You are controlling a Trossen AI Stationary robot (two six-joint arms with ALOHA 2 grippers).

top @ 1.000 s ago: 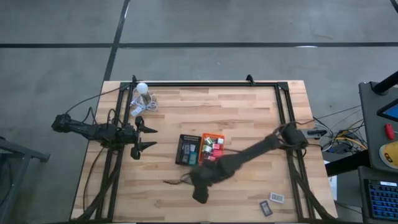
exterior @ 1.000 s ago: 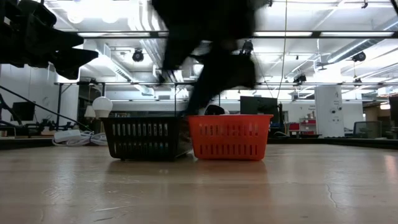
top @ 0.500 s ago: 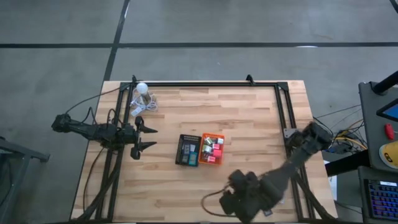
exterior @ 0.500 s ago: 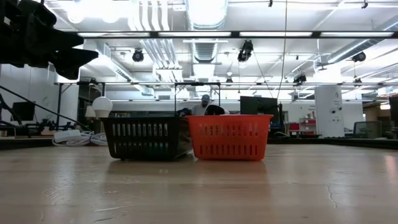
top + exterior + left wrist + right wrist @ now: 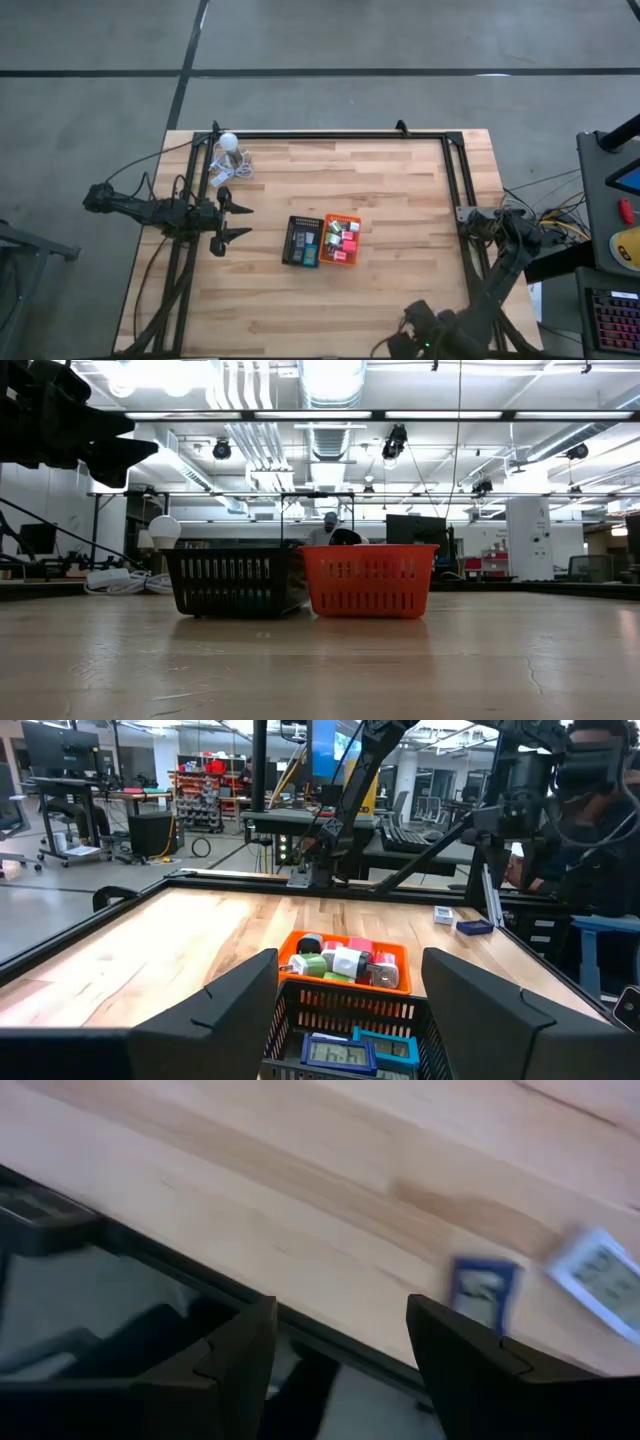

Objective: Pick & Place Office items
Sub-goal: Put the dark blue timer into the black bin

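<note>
Right claw (image 5: 340,1345): mine, at the near table edge by the right corner; jaws stand apart, nothing between them.
Left claw (image 5: 232,221): parked over the left rail, jaws apart, empty, facing the trays.
Loose office items: a dark blue card (image 5: 481,1292) and a white item (image 5: 600,1270) lie flat on the wood, just beside each other, near the right front corner.
Sorted office items: red, pink and green blocks sit in the orange tray (image 5: 342,238); flat pieces and a teal block sit in the black tray (image 5: 302,241), the two trays touching.
Step, as I judge it: lining up on the blue card.
Risk 1: the card lies flat; my fingertips may skid over it and push it toward the edge.
Risk 2: the white item is close; a wide approach may nudge it.
Risk 3: I hang partly past the table edge (image 5: 330,1330); a low descent may strike the frame.
</note>
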